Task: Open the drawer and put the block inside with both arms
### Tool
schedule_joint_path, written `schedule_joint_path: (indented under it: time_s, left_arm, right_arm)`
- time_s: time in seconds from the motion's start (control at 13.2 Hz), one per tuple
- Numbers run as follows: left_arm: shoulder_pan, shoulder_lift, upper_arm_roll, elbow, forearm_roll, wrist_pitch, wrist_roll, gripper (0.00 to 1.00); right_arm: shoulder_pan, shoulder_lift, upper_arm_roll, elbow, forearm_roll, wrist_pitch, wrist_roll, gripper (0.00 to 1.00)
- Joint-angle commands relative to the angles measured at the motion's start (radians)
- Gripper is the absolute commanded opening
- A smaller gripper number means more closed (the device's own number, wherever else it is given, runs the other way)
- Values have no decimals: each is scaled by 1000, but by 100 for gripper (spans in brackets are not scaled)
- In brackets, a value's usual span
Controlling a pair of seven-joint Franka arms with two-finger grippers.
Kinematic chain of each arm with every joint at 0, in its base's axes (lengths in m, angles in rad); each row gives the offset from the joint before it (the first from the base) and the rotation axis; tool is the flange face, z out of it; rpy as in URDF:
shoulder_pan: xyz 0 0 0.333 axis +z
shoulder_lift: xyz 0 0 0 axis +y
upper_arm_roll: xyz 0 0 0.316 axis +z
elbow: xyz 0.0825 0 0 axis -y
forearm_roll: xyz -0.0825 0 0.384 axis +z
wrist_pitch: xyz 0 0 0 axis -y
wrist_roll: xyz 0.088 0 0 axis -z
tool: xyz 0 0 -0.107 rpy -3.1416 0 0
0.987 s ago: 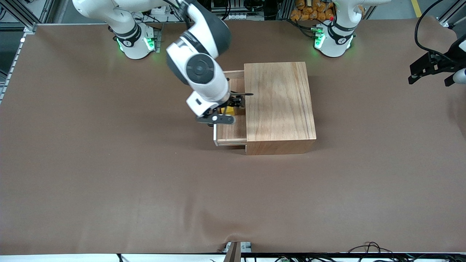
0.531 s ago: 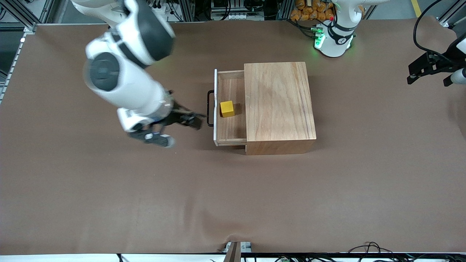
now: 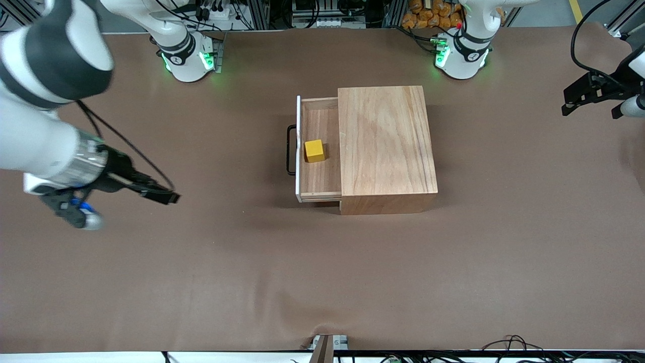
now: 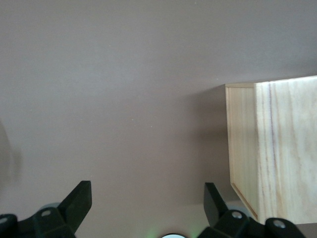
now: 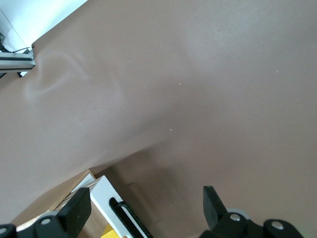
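The drawer (image 3: 316,179) stands pulled out of the light-wood box (image 3: 385,141), its white front and black handle (image 3: 288,150) facing the right arm's end of the table. The yellow block (image 3: 314,150) rests on the drawer floor, free of both grippers. My right gripper (image 3: 162,194) is open and empty, up over bare table well away from the handle. In the right wrist view my gripper (image 5: 145,208) is spread wide, with the drawer front (image 5: 101,196), the handle (image 5: 130,220) and a bit of the block (image 5: 106,232) in sight. My left gripper (image 3: 590,110) waits open at the left arm's end of the table.
The brown mat (image 3: 322,272) covers the whole table. The left wrist view shows my open left gripper (image 4: 147,198) over bare mat, with the wooden box (image 4: 277,158) beside it. Cables and equipment lie past the table's edges.
My right gripper has let go of the block in the drawer and swung away toward the right arm's end of the table. The block stays in the drawer. The left arm has barely moved.
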Motion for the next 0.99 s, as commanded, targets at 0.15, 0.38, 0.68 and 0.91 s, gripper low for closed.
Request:
schedule_joint_path:
  time_s: [0.15, 0.38, 0.68, 0.91]
  left_arm:
    - [13, -14, -39, 0, -58, -37, -30, 100]
    - [13, -19, -60, -15, -42, -36, -86, 100]
    - [14, -30, -73, -33, -1, -29, -171, 100]
    - [13, -39, -83, -56, 42, -11, -183, 100]
  right_arm:
    - [-132, -123, 155, -22, -255, -60, -92, 100]
    - [-133, -270, 123, -174, -287, -51, -208, 100]
    - [-98, -448, 8, -364, -273, -46, -323, 100]
    - [-86, -473, -44, -409, -265, -31, -400, 100]
